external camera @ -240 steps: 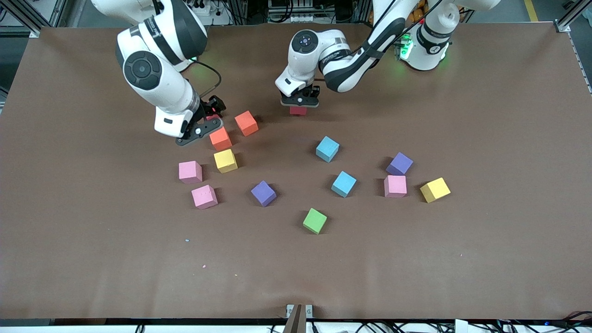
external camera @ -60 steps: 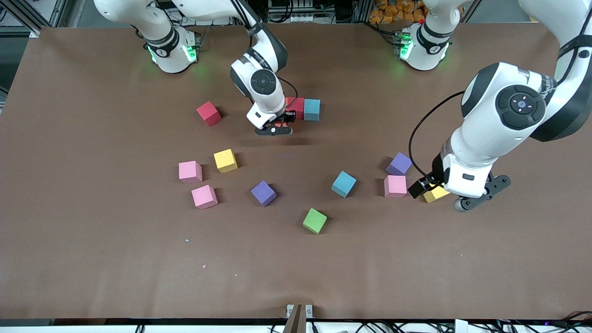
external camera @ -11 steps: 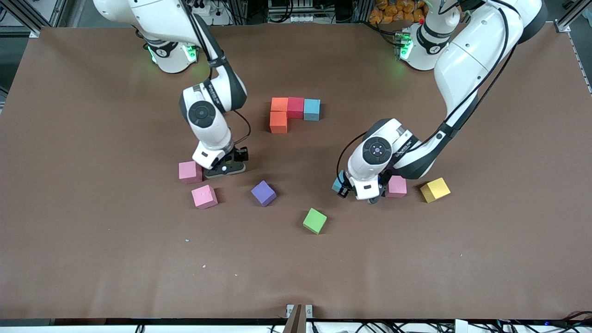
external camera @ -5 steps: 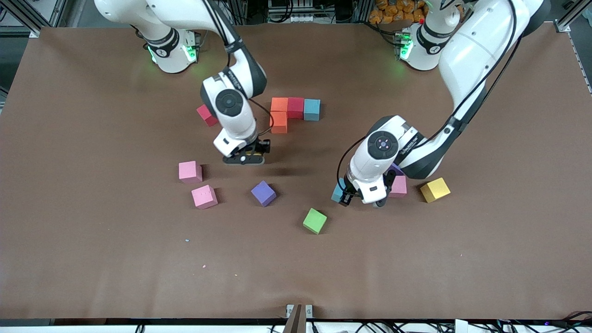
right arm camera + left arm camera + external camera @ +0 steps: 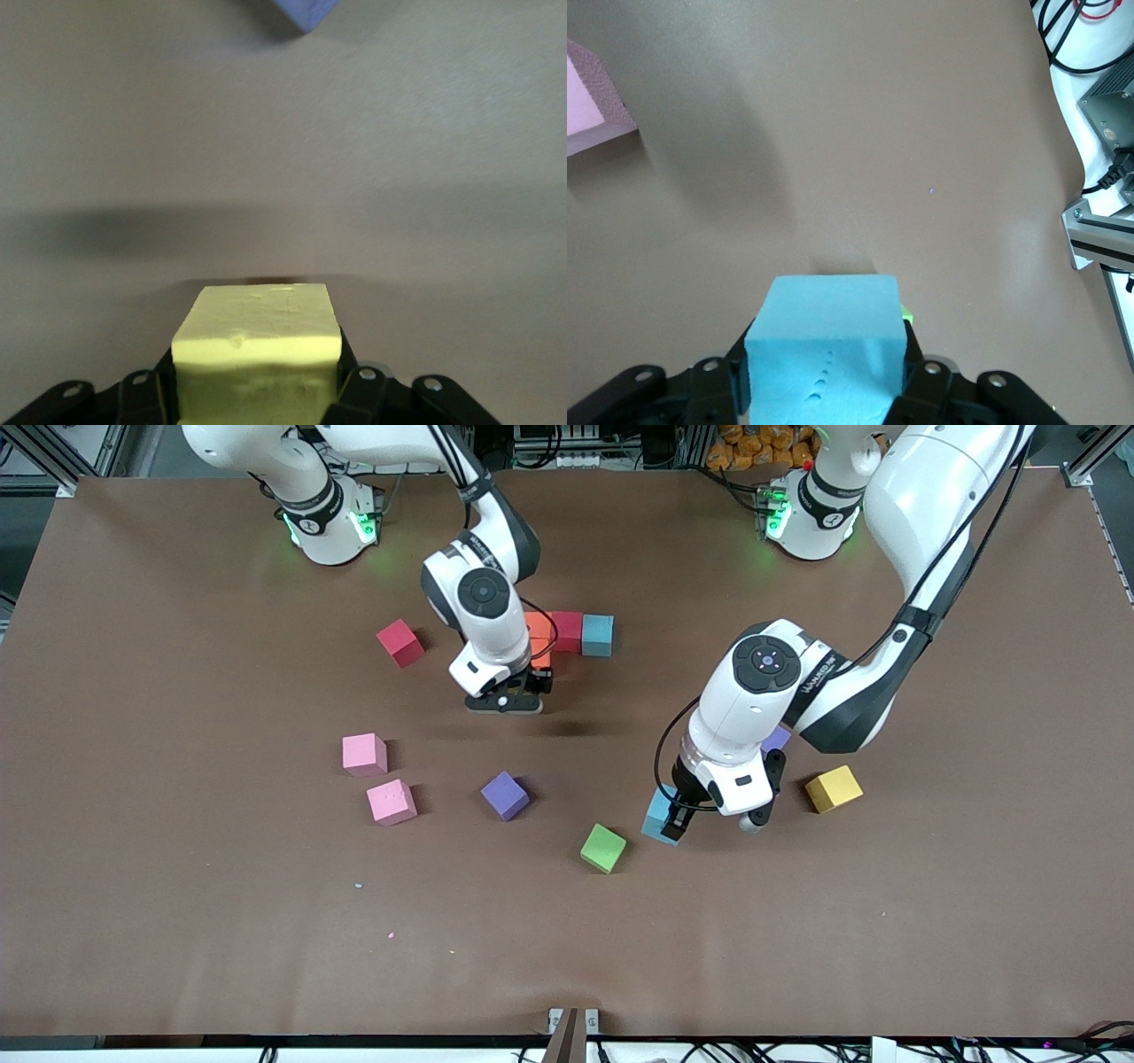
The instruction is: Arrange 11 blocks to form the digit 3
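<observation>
My right gripper [image 5: 507,696] is shut on a yellow block [image 5: 257,350] and holds it above the table, next to the orange blocks [image 5: 538,623]. Those stand joined to a red block [image 5: 568,631] and a light blue block [image 5: 598,635]. My left gripper [image 5: 675,821] is shut on a light blue block [image 5: 658,818], also in the left wrist view [image 5: 826,354], and holds it above the table by the green cube [image 5: 602,848]. Loose blocks are a red one [image 5: 400,643], two pink ones [image 5: 364,754] [image 5: 391,802], a purple one [image 5: 505,794] and a yellow one [image 5: 833,788].
Another purple block [image 5: 778,739] shows partly under the left arm. A pink block's corner [image 5: 594,106] shows in the left wrist view, and a purple corner [image 5: 301,11] in the right wrist view. The brown table [image 5: 797,921] is bare toward the front camera.
My right gripper has carried the yellow block from beside the pink blocks up toward the orange blocks. My left gripper has lifted the light blue block off the table.
</observation>
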